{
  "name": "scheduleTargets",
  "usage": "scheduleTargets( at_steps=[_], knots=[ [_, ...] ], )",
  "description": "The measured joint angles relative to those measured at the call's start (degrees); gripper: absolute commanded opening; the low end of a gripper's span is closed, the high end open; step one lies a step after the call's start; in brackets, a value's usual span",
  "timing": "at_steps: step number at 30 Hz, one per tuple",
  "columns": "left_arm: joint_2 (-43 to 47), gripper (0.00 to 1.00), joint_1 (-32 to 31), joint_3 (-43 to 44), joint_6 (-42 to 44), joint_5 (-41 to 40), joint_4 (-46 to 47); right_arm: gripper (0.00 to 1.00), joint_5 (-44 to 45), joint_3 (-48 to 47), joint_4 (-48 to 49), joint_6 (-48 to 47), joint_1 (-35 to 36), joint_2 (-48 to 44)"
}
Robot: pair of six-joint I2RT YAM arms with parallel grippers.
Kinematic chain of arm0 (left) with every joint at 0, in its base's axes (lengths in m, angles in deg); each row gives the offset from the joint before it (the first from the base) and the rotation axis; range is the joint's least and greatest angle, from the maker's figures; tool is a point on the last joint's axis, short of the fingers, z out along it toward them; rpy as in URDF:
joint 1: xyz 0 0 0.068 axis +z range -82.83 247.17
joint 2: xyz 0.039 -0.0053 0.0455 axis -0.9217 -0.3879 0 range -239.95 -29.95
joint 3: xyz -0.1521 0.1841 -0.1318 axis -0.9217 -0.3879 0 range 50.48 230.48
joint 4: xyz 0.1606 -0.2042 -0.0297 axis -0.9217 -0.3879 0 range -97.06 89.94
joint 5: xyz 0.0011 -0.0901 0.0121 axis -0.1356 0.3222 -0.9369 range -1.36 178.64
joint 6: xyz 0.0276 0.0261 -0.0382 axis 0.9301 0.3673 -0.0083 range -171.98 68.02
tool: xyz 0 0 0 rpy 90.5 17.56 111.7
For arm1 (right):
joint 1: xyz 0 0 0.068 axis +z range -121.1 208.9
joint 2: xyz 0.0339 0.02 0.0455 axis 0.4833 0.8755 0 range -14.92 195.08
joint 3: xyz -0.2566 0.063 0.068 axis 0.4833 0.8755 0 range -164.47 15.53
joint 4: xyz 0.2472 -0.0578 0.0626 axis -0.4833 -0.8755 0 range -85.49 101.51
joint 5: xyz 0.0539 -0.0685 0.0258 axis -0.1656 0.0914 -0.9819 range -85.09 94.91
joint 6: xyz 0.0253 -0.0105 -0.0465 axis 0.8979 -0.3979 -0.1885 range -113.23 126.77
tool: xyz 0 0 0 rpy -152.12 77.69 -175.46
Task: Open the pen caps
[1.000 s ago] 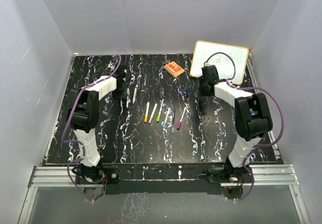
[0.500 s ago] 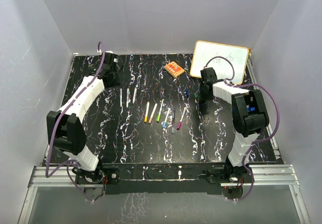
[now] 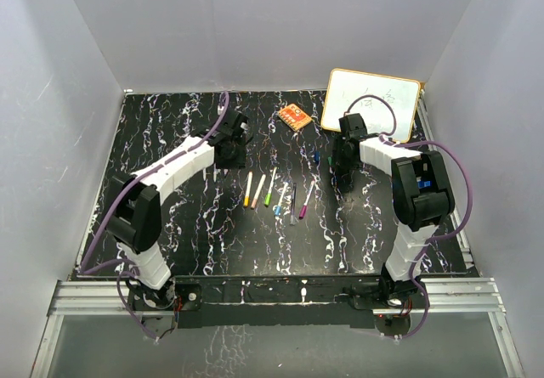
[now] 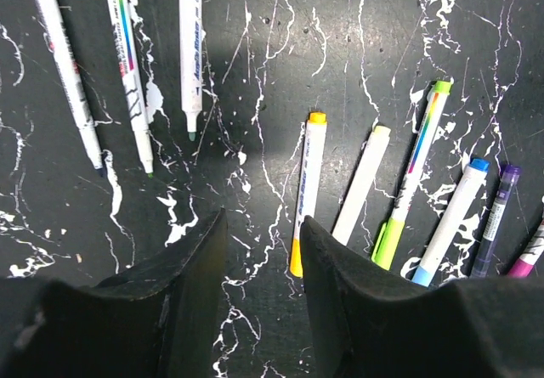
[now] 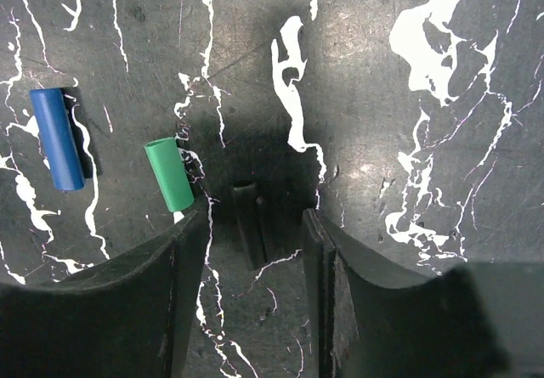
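In the left wrist view, several capped markers lie side by side: an orange one (image 4: 308,187), a yellow one (image 4: 361,183), a green one (image 4: 416,166), then blue (image 4: 452,221) and purple (image 4: 495,217). Three uncapped white barrels (image 4: 189,47) lie to their left. My left gripper (image 4: 262,223) hovers open and empty, its right finger next to the orange marker. Loose blue (image 5: 57,138) and green (image 5: 168,174) caps lie on the table. A black cap (image 5: 251,223) lies free between the open jaws of my right gripper (image 5: 257,212). From above, the left gripper (image 3: 231,144) and right gripper (image 3: 342,164) flank the marker row (image 3: 276,193).
A whiteboard (image 3: 371,102) leans at the back right, just behind the right arm. An orange spiral notebook (image 3: 294,117) lies at the back centre. The black marbled table (image 3: 170,234) is walled in by white panels.
The right gripper has opened and the black cap now lies loose between its jaws. The left arm swung out to the far left, then back right over the markers, opening wider.
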Motion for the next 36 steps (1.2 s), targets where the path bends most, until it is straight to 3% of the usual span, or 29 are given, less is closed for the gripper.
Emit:
scheduleTargets(
  at_steps=[3, 20, 36],
  knots=[
    [-0.7, 0.44, -0.7, -0.3, -1.0, 0.2, 0.3, 0.59, 0.0, 0.0, 0.2, 0.2, 0.0, 0.0],
    [-5.3, 0.49, -5.1, -5.2, -4.8, 2.8, 4.9, 0.65, -2.9, 0.0, 1.3, 0.7, -0.1, -1.1],
    [-9.4, 0.49, -5.9, -5.4, -5.2, 2.5, 7.4, 0.65, -6.1, 0.5, 1.5, 1.2, -0.2, -17.3]
  ],
)
